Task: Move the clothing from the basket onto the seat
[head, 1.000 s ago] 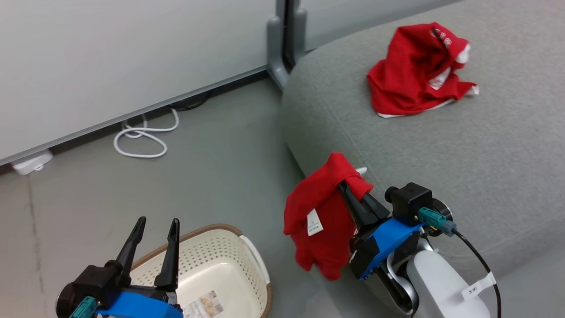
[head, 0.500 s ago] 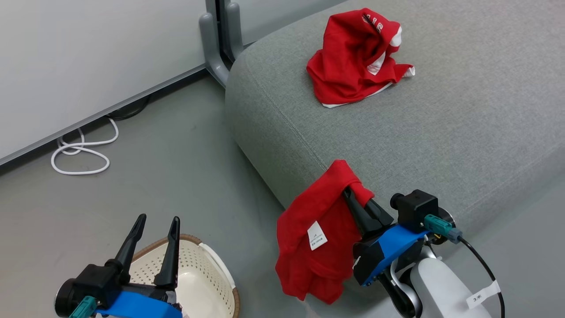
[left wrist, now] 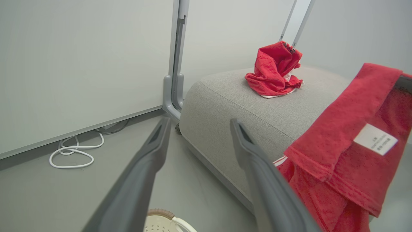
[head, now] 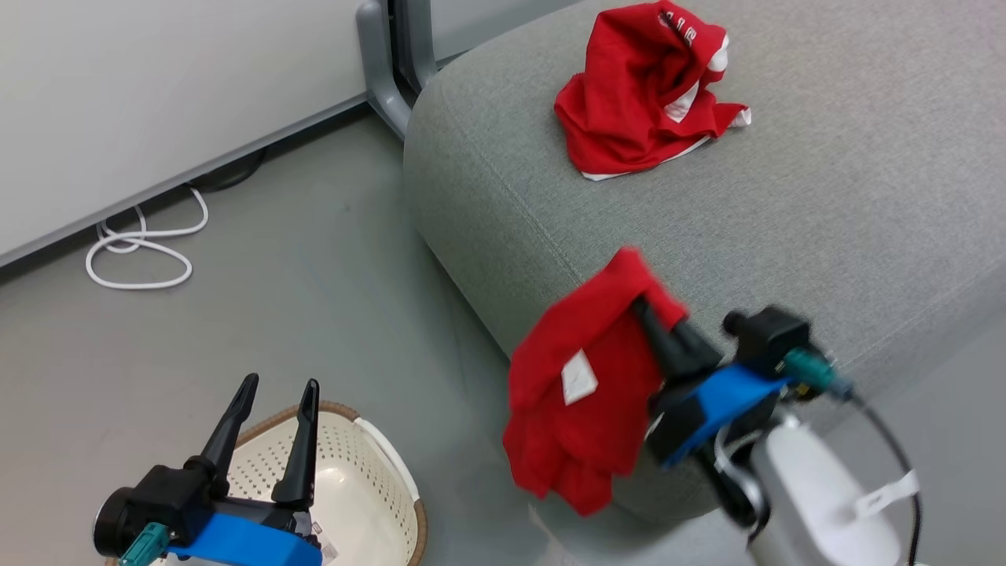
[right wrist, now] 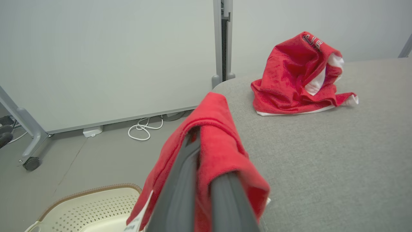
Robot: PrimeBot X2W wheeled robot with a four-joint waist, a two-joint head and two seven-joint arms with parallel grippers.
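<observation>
My right gripper (head: 660,334) is clamped tight on a fold of a soft red shirt (head: 581,409), which drapes limp over my fingers, white label outward. I hold it high beside the sofa's (head: 825,196) rounded corner, I judge so the hanging cloth clears the front. A second crumpled red-and-white shirt (head: 637,102) lies on the coarse grey cushion. My left gripper (head: 280,385) hangs spread and empty above the perforated cream basket (head: 369,464) with its brown rim.
</observation>
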